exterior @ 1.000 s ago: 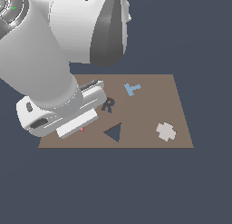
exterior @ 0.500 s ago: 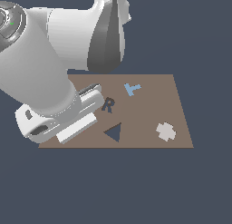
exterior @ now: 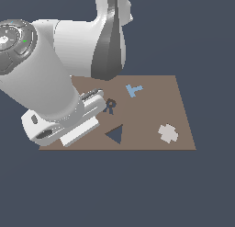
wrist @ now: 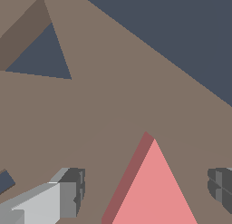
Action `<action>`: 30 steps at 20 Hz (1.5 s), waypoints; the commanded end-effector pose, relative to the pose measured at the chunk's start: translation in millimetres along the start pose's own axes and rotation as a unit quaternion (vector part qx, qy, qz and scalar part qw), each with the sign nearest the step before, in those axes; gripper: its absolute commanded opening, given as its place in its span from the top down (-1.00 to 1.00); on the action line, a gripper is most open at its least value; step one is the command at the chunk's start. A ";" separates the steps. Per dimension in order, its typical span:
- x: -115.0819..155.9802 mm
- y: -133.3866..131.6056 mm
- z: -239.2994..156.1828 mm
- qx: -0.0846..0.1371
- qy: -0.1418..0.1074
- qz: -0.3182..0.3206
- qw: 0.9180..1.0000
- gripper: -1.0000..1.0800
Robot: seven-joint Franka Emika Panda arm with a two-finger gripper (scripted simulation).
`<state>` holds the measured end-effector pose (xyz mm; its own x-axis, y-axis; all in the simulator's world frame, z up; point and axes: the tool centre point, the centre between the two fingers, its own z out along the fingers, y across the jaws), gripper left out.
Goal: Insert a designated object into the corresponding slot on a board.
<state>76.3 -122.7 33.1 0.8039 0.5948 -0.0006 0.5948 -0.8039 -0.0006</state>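
a: what's the arm doing on your side?

b: from the exterior view i see the arm [exterior: 50, 90] bulking over the exterior view's left end of the board [exterior: 176, 120], wrist tilted low over that end; it hides everything under it, fingers included.

a: and the claw?

b: through the wrist view the gripper [wrist: 145, 191] is spread wide; one finger pad [wrist: 70, 191] sits on one side of the red triangle [wrist: 156, 191], the other pad [wrist: 220, 184] on the far side, both clear of it; nothing gripped.

a: where's the piece, then?

b: lying flat on the brown board, between the fingers, one point aimed toward the open board; the dark triangle slot [wrist: 43, 55] is apart from it in the wrist view.

a: rest of the surface?

b: going left to right in the exterior view: the dark letter r [exterior: 110, 106], the slot [exterior: 114, 134], the blue piece [exterior: 133, 89], the pale star [exterior: 168, 133]; around the board, plain dark grey-blue ground.
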 end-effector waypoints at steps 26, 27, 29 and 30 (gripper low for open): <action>5.0 0.8 -0.2 0.000 0.000 -0.032 0.999 1.00; 6.1 0.9 -0.3 0.000 0.000 -0.040 0.999 1.00; 8.7 1.2 -0.4 0.000 0.000 -0.058 0.998 1.00; 10.2 1.3 -0.5 0.000 0.000 -0.067 0.998 1.00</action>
<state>83.3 -118.9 33.2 0.7353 0.6777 -0.0008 0.6777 -0.7353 -0.0007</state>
